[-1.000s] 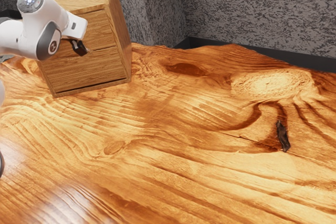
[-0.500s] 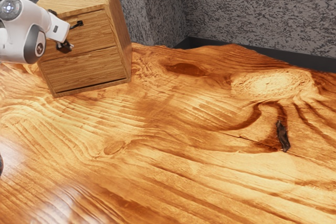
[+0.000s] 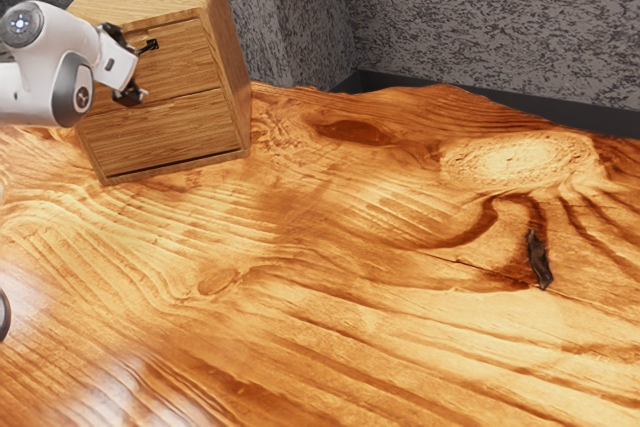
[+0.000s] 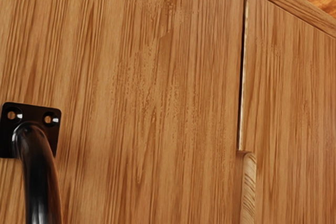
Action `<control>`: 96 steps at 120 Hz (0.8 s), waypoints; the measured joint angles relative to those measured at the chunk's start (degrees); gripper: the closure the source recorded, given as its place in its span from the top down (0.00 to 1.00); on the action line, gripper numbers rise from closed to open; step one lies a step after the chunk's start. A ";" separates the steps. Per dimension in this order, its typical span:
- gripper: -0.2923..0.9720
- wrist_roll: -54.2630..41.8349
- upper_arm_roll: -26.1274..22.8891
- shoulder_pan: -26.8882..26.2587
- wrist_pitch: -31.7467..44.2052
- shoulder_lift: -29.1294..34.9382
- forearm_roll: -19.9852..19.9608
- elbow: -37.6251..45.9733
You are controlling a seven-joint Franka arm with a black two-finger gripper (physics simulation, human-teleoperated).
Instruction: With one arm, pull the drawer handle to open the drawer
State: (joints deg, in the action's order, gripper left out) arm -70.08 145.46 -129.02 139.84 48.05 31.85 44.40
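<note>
At about 10 o'clock in the exterior view, the cabinet (image 3: 232, 57) stood on the table (image 3: 400, 247), near the wall (image 3: 480, 7), with two stacked fronts facing roughly 7 o'clock. The upper drawer (image 3: 185, 59) sat directly above the lower drawer (image 3: 170, 132), and the two fronts looked flush with each other. No gap or overhang marked the upper one as opened.

The arm (image 3: 50, 67) entered from 9 o'clock, and the gripper (image 3: 128, 92) was pressed close against the upper drawer's front. One dark end of the handle (image 3: 148, 46) projected at about 1 o'clock from the gripper.

The wrist view looked at that front at a slant from very close. The black handle (image 4: 32, 171) curved away from its screwed mounting plate (image 4: 29, 129), well apart from the seam (image 4: 244, 77) between drawer and frame (image 4: 294, 103). The hand lay at the bar, its fingers either side of it.

Whether the gripper was clamped on the handle or open around it could not be told from either view.

As a judgement of progress, the approach looked complete, with the hand at the correct drawer and level with its handle. The pull itself showed no result, since the drawer appeared shut. What remained was a secure hold on the bar and a straight draw away from the cabinet, toward about 7 o'clock. The draw would need to follow the drawer's own travel so that the hold did not slip off the bar's end.
</note>
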 joint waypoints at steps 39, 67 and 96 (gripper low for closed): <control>0.75 -1.72 0.18 0.08 -0.29 0.00 -1.14 0.17; 0.75 -2.08 0.34 0.18 -0.84 -0.17 -2.52 0.22; 0.55 1.57 -10.52 2.02 -16.69 -24.01 -13.10 13.92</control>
State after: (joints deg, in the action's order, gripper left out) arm -68.51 134.94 -127.00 123.15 24.03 18.75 58.33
